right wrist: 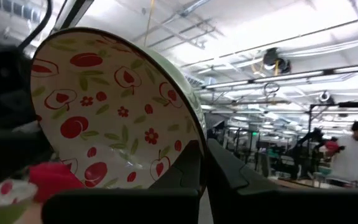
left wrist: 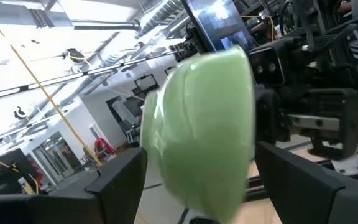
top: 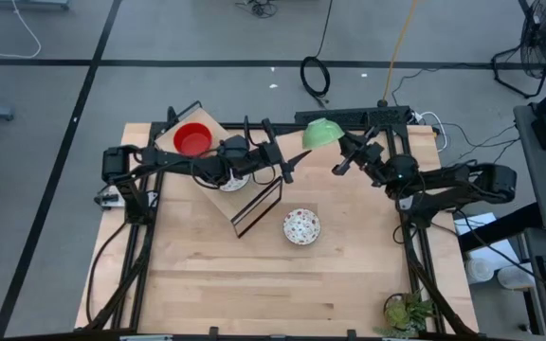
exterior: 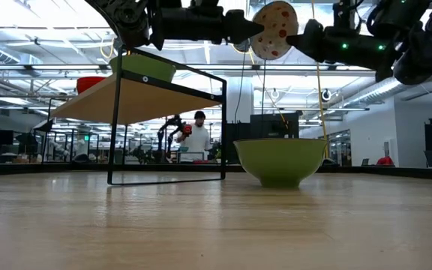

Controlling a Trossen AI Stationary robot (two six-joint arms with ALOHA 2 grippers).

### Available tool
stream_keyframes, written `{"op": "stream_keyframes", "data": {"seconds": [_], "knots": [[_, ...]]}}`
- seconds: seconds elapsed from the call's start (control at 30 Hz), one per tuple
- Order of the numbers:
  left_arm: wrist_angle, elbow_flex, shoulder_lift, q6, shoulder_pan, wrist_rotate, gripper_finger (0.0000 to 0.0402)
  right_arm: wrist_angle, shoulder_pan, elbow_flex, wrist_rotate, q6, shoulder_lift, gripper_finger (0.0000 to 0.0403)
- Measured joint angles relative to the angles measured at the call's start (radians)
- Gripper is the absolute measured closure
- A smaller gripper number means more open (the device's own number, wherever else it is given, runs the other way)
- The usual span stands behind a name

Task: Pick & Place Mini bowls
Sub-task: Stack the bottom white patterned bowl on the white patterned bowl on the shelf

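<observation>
Surface [top: 207, 275] of pale wood carries a black-framed wooden shelf [top: 218, 159] toward the left, standing raised on thin legs in the low view. On the shelf's top sits a plain red mini bowl [top: 194, 139], and beside it another bowl, mostly hidden under the left arm, shows part of its white inside, and its green outer wall in the low view. The left arm reaches across the shelf toward the middle, its pincer [top: 288, 163] pointing at the lifted bowl; from its wrist view the two dark fingers [left wrist: 114, 177] stand spread on either side of that bowl's green outside, and I cannot tell whether they touch it. The right arm comes in from the right, and the right pincer [top: 341, 152] is clenched on the rim of a green-backed patterned bowl [top: 321, 133], held high above the surface and tipped on its edge. Its inside, white with red fruit and flower marks, faces the right wrist camera [right wrist: 104, 118]; in the low view it hangs between the two arms [exterior: 274, 28]. Another patterned bowl [top: 301, 226] rests upright on the open surface near the middle, just right of the shelf's front corner; the low view shows its green outer wall [exterior: 280, 159]. A person [exterior: 198, 135] stands far back in the room
</observation>
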Motion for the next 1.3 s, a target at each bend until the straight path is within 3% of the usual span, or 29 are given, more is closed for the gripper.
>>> {"op": "stream_keyframes", "data": {"seconds": [0.37,0.8,1.13,1.3], "knots": [[-0.001,0.000,0.000,0.009,0.000,-0.099,0.0121,0.003,0.028,0.019,0.028,-0.057,0.024,0.0403],[0.001,0.000,0.000,0.128,-0.017,-0.108,0.0162,-0.007,0.028,0.019,0.054,-0.091,0.024,0.0403],[0.004,0.000,0.000,0.115,-0.016,-0.122,0.0249,-0.016,0.027,0.019,0.040,-0.088,0.024,0.0403],[0.013,0.001,-0.002,0.083,-0.017,-0.203,0.0297,-0.023,0.027,0.019,-0.003,-0.087,0.024,0.0403]]}}
